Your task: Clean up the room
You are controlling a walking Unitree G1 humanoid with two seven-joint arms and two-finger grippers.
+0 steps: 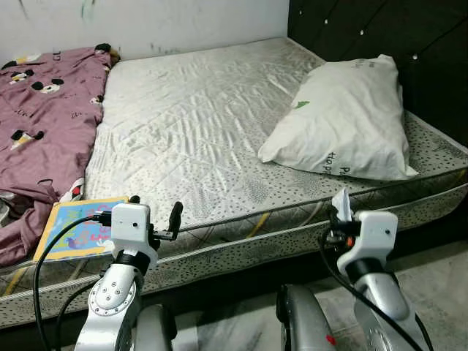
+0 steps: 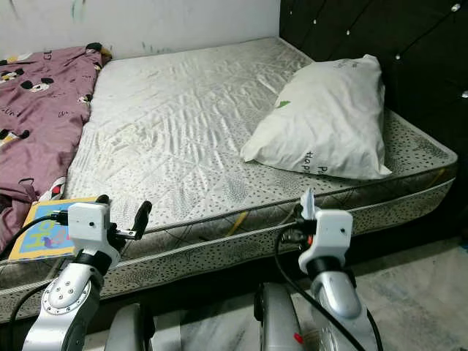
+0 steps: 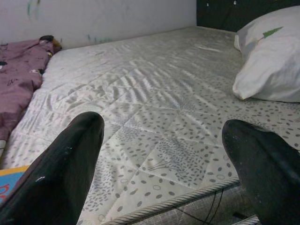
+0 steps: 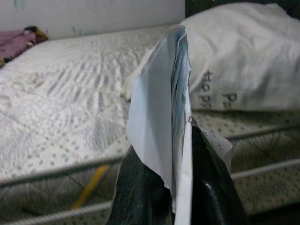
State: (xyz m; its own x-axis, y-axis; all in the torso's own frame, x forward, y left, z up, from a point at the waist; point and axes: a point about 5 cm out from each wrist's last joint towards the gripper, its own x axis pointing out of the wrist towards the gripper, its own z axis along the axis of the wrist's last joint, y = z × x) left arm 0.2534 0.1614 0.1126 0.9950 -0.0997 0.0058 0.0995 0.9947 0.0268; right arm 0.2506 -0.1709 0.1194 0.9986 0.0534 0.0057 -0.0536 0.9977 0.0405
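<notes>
Right end effector (image 4: 171,187) is clamped on a folded piece of white paper (image 4: 161,117); the paper stands upright between the two black fingers (image 4: 140,192) and sticks out well past their tips. It hovers at the near edge of the bed (image 1: 219,241), above the floor side of the mattress rim.

White pillow (image 1: 344,121) lies on the mattress (image 1: 190,124) ahead of the right end effector and slightly to its right, against the dark headboard (image 1: 409,44). Printed text shows on the pillow's near side, not readable.

Left end effector (image 3: 164,173) is wide open, nothing between the fingers (image 3: 61,173). It's held level at the bed's near edge, pointing across the mattress toward the wall (image 1: 146,22).

Colourful children's book (image 1: 77,227) lies flat on the mattress's near edge, just to the left of the left end effector and close to its wrist housing. Purple blanket with a cartoon print (image 1: 44,124) is bunched further left and ahead of it, running along the left side of the bed up to the wall.

Mattress surface between both end effectors and the wall is bare, quilted and wrinkled.
</notes>
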